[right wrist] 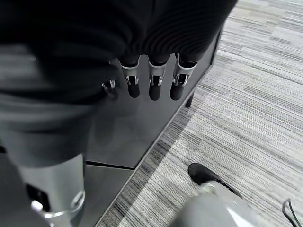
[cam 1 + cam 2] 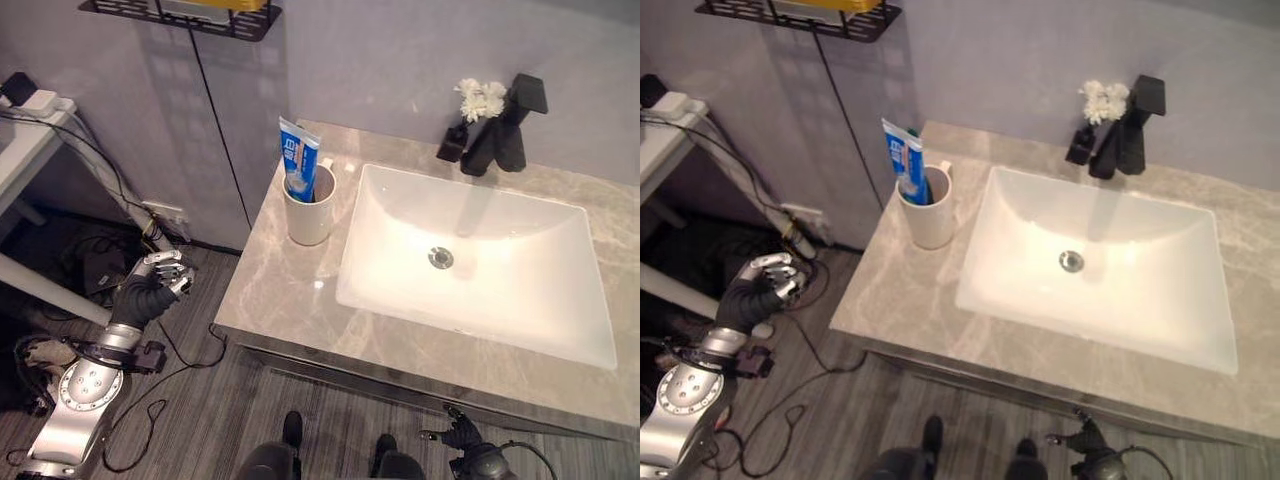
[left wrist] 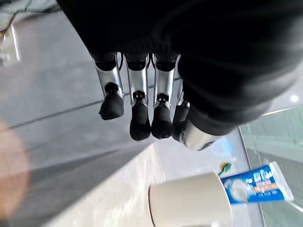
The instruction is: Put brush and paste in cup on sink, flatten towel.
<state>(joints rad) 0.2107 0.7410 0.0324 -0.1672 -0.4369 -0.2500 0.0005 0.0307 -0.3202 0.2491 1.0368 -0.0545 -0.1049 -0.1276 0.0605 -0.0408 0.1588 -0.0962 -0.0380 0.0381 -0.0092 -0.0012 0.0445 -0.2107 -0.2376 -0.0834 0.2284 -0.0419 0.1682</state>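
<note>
Here your left hand (image 2: 150, 290) sits lower left, fingers curled, empty; right hand (image 1: 151, 82) fingers spread open; paste (image 2: 298, 160) stands in the cup (image 2: 308, 215).

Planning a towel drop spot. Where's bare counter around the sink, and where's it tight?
Free: the marble counter in front of the cup, left of the basin, and the front strip along the basin's near edge. Tight: the back strip behind the basin, taken by the black faucet and white flower.

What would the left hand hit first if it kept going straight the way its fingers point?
Probably the cup on the counter: in the left wrist view it sits just past the left hand fingertips, toothpaste tube behind it, though depth is unclear.
</note>
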